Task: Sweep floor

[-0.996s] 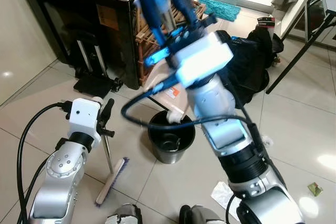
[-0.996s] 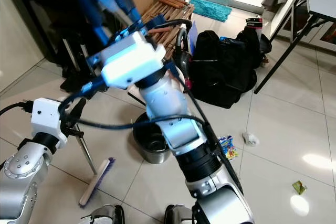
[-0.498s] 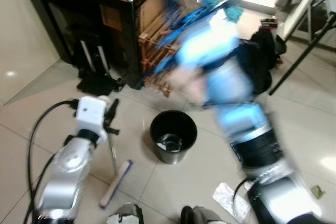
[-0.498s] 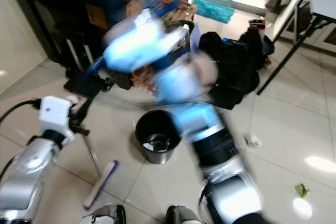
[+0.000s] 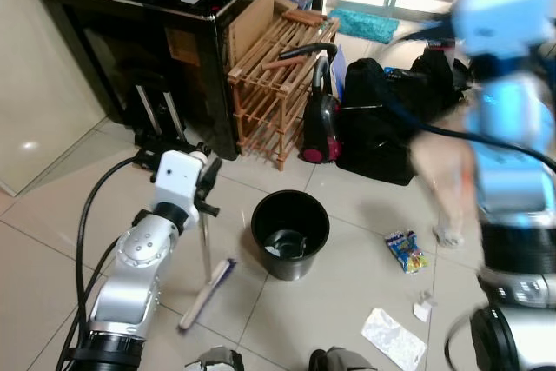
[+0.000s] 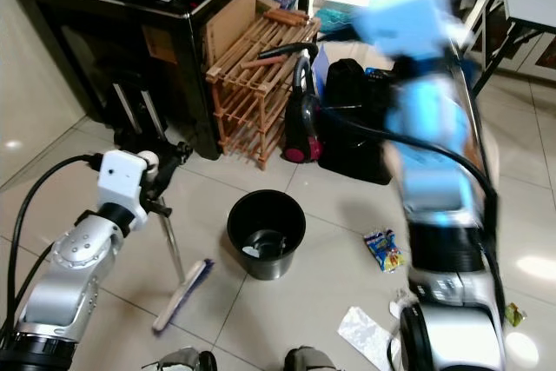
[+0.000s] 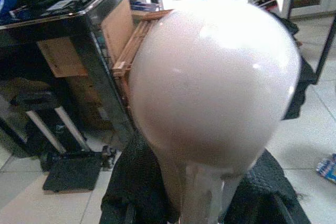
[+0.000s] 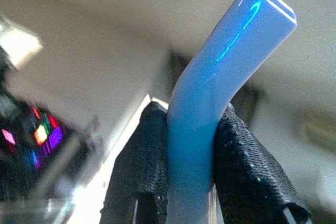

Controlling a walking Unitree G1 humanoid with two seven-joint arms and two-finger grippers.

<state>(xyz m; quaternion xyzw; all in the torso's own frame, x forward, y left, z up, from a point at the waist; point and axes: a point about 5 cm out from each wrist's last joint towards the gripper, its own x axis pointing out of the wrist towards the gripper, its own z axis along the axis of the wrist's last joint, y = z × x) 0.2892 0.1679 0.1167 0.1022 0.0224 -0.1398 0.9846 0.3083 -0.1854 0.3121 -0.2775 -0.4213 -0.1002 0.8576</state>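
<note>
My left gripper is shut on the thin metal handle of a broom, whose brush head rests on the tiles left of a black bin. In the left wrist view the handle's white rounded knob sits between the black fingers. My right arm is raised at the right and blurred. In the right wrist view the right gripper is shut on a glossy blue handle. A snack wrapper, a white paper and a small white scrap lie on the floor right of the bin.
A black cabinet and a wooden rack stand behind the bin. Beside them are a small vacuum cleaner and black bags. A folded trolley leans on the cabinet. A green scrap lies far right.
My right arm, with the blue handle, has swung from in front of the camera over the bin up and off to the right. The view shifted. The left gripper still holds the broom.
</note>
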